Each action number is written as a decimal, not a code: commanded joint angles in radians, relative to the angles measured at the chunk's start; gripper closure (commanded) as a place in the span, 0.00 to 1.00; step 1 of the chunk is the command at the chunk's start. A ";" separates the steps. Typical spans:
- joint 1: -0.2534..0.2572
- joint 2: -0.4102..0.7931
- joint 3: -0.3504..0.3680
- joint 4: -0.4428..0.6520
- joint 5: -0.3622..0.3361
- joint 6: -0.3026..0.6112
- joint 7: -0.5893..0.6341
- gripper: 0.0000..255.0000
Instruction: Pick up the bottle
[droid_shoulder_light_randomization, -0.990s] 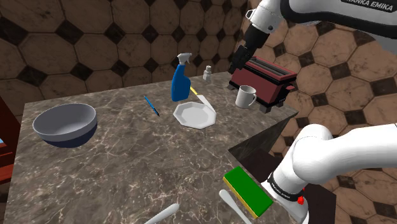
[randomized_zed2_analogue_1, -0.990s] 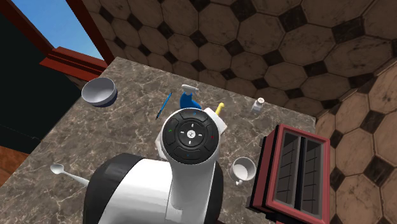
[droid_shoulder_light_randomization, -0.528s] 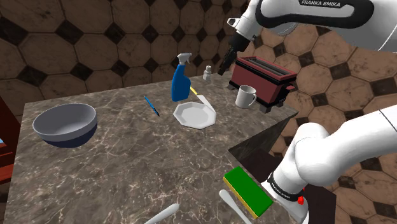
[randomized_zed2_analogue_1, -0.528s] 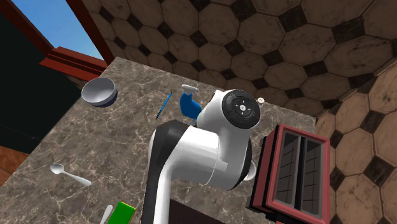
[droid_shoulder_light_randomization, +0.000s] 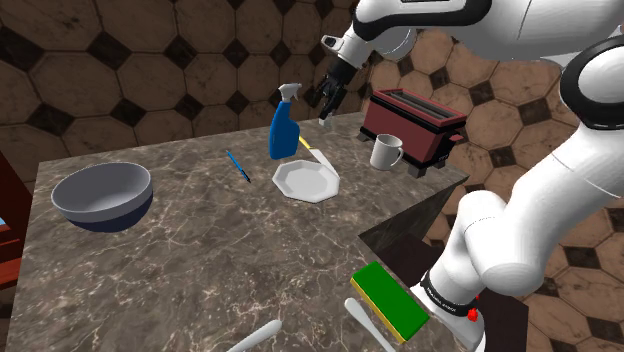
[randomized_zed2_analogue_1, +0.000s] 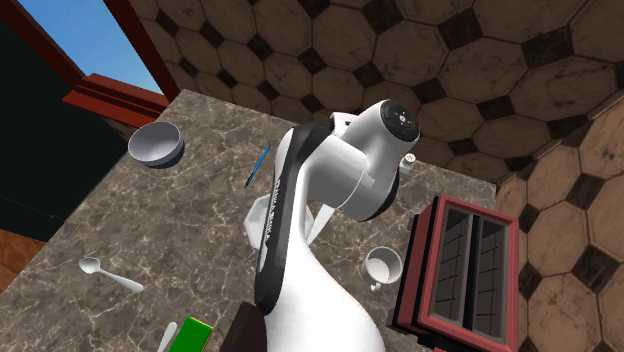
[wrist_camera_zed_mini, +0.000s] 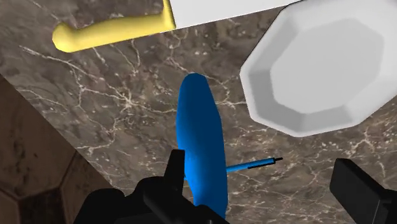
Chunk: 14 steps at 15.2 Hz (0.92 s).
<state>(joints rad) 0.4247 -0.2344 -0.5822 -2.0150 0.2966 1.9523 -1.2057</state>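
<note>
Swinging over the marble counter (droid_shoulder_light_randomization: 200, 260), the gripper (droid_shoulder_light_randomization: 328, 100) now hangs just beside the blue spray bottle (droid_shoulder_light_randomization: 283, 125), a bit higher than its white trigger head and on the shoulder view's right of it. The bottle stands upright near the back edge, between the blue pen (droid_shoulder_light_randomization: 238, 166) and the yellow-handled knife.

From the wrist cam the fingers are spread wide with nothing in them. You're looking down on the bottle (wrist_camera_zed_mini: 202, 153) as a narrow blue oval, and it sits right up against one finger (wrist_camera_zed_mini: 178, 172), well apart from the other. That oval's long side runs away from the hand, so I'd say the jaws would close across the thin way, which is nice. It's off-centre in the gap though, so the hand probably needs to slide sideways and drop.

Compared to a second ago, the gripper was over the red toaster (droid_shoulder_light_randomization: 415, 122); it's travelled toward the bottle since. The bottle itself hasn't budged.
</note>
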 joint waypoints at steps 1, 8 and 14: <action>0.040 0.111 -0.049 0.083 0.090 -0.027 -0.172 0.00; 0.042 0.312 -0.072 0.213 0.253 -0.089 -0.449 0.00; 0.043 0.324 -0.070 0.166 0.270 -0.041 -0.480 0.00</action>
<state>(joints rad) 0.4678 0.0888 -0.6517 -1.8438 0.5648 1.9072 -1.6820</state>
